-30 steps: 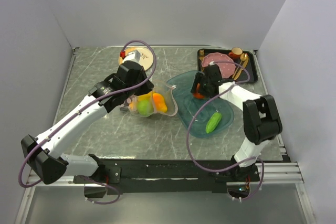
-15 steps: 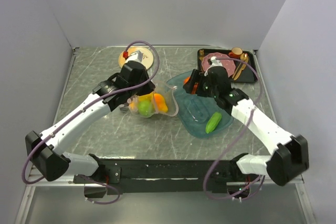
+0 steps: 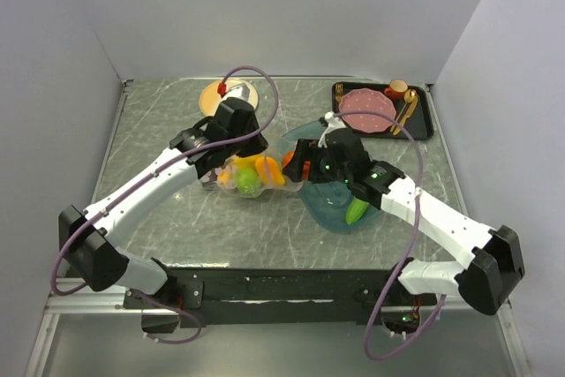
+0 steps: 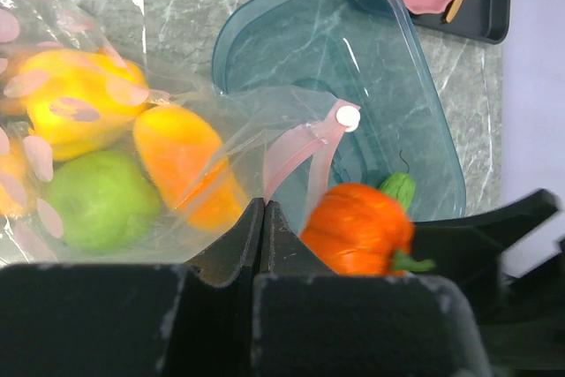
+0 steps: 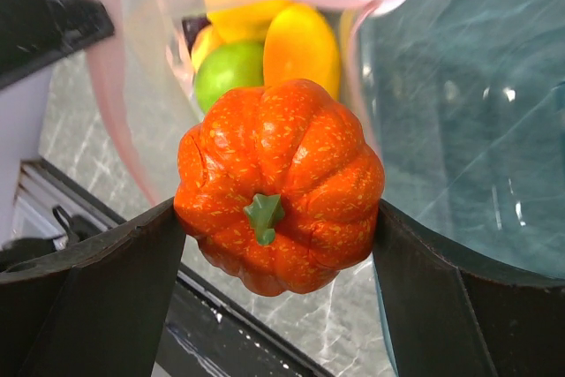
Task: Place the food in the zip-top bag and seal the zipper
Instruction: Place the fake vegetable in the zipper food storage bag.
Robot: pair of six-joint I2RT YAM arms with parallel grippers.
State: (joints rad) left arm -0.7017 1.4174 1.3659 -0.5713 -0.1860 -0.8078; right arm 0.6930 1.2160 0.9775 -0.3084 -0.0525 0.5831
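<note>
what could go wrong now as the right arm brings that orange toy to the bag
1. The orange pumpkin in the right gripper looks wide for the mouth of the bag. It may catch the zipper and shove the floppy bag instead of going in.
2. The left gripper pinches only a thin bit of the bag's edge, so a push could pull it free.
3. The yellow-orange mango inside lies near the mouth and might roll out.
</note>
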